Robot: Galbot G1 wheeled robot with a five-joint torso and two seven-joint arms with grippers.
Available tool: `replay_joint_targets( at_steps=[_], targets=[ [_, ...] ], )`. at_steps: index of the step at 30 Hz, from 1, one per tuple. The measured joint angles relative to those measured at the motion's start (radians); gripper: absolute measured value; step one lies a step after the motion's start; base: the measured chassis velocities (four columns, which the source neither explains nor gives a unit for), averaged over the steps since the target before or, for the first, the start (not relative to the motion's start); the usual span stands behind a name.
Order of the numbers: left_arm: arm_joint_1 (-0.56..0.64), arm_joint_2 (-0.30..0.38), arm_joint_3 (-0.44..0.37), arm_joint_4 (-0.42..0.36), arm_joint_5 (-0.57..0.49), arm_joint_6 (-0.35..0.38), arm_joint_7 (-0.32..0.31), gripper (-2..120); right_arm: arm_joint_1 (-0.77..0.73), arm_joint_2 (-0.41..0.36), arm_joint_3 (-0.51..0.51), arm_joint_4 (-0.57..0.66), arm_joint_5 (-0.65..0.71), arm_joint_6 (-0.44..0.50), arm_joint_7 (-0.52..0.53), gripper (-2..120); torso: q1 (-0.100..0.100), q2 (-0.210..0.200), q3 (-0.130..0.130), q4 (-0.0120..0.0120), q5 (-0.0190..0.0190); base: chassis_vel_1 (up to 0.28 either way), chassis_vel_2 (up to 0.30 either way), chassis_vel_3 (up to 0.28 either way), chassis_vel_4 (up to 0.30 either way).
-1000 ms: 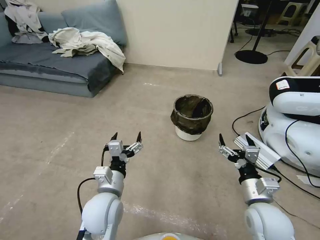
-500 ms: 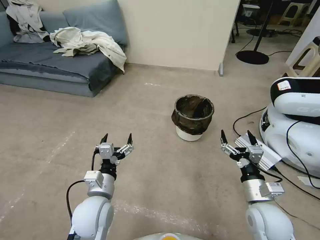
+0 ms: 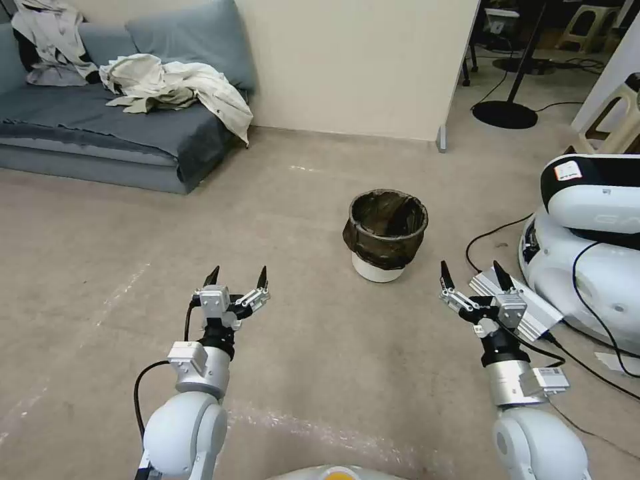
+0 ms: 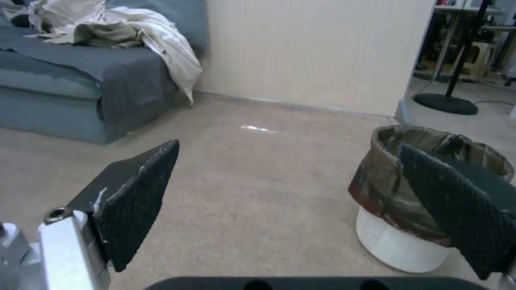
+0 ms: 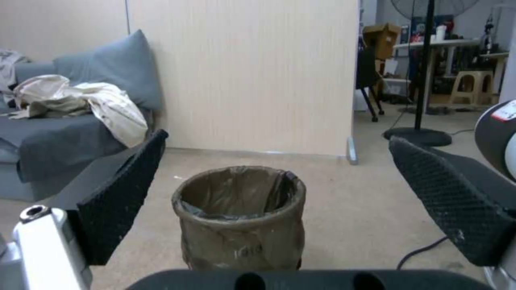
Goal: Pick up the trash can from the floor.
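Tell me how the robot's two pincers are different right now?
The left pincer hangs over bare floor, left of the trash can; the right pincer sits right of it, beside a black cable. In its own wrist view the right pincer frames the can squarely; the left sees it off to one side. Both are open, empty and short of the can.

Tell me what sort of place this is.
Probably a lab or office space set up as a living room: a sofa strewn with clothes on a bare floor, beside another robot's base, with a partition wall and stools beyond.
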Motion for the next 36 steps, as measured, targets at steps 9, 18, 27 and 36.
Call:
replay_joint_targets(
  at_steps=[9, 18, 27, 36],
  targets=[
    [-0.002, -0.002, 0.003, 0.003, 0.004, 0.002, 0.001, 100, -0.004, 0.001, 0.003, -0.001, -0.004, 0.005, -0.003, 100, 0.0, 0.0, 0.0, 0.0001, 0.0, -0.018, -0.012, -0.015, -0.013],
    [-0.006, -0.002, 0.008, 0.007, 0.003, 0.003, -0.013, 100, -0.003, 0.002, 0.003, -0.007, -0.004, 0.012, -0.006, 100, 0.0, 0.0, 0.0, -0.0003, 0.0, -0.076, -0.06, -0.07, -0.076],
    [-0.01, -0.001, 0.014, 0.017, 0.001, 0.001, -0.036, 100, 0.002, 0.004, 0.001, -0.023, 0.01, 0.039, -0.022, 100, 0.0, 0.0, 0.0, 0.0002, 0.0, -0.014, -0.013, -0.011, -0.017],
    [-0.02, 0.005, 0.012, 0.029, -0.008, -0.013, -0.041, 100, 0.006, 0.009, -0.002, -0.036, 0.035, 0.066, -0.047, 100, 0.0, 0.0, 0.0, 0.0, 0.0, 0.0, 0.0, 0.0, 0.0]
  ],
)
